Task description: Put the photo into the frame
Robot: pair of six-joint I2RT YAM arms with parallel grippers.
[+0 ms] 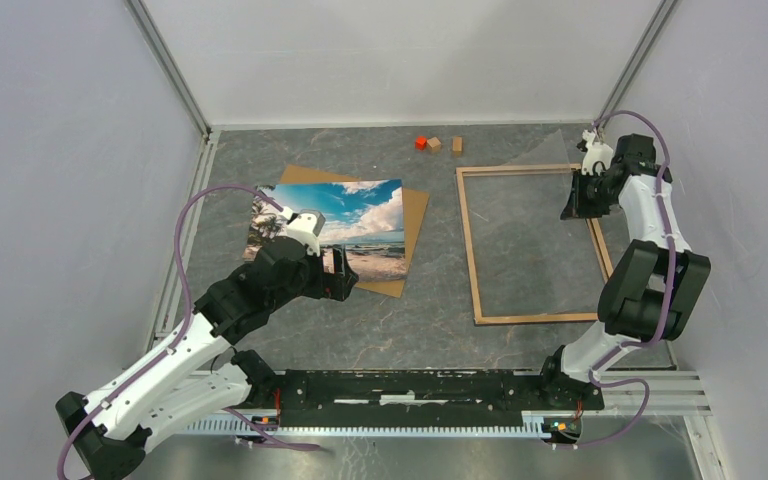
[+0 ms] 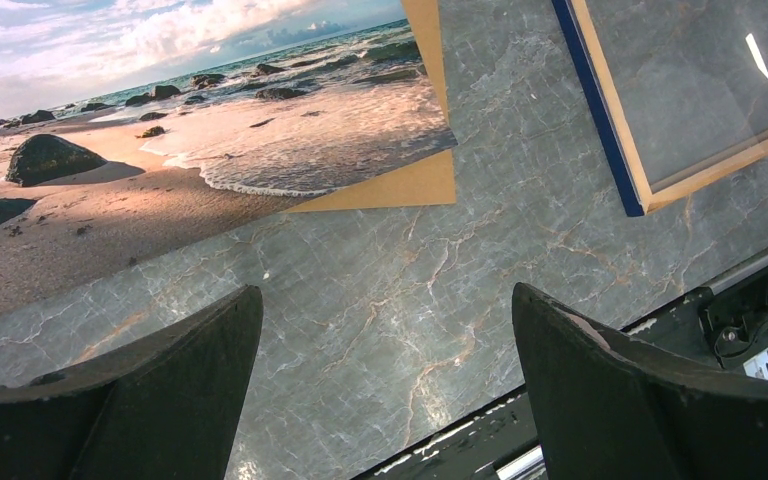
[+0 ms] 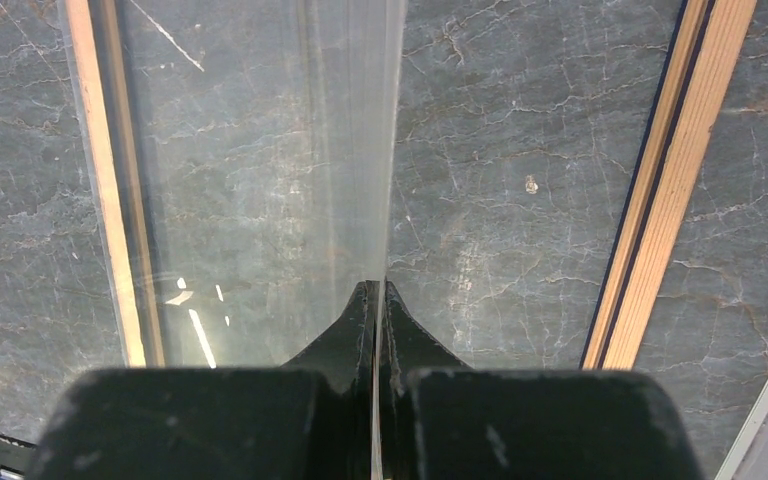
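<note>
The photo [image 1: 335,225], a beach print, lies on a brown backing board [image 1: 415,215] at the left-centre of the table. The wrist view shows its near edge [image 2: 210,130] and the board's corner [image 2: 400,185]. My left gripper [image 1: 345,275] is open and empty, well above the table off the photo's near right corner [image 2: 385,295]. The frame [image 1: 470,240], light wood side up, lies flat at the right [image 2: 610,140]. My right gripper [image 1: 575,200] is shut [image 3: 380,285] on the edge of a clear pane [image 3: 260,150], held tilted above the frame's far right part [image 3: 660,200].
A red block [image 1: 420,143] and two small wooden blocks [image 1: 434,145] [image 1: 456,145] sit at the far edge. The black mounting rail [image 1: 410,390] runs along the near edge. Grey walls close in on both sides.
</note>
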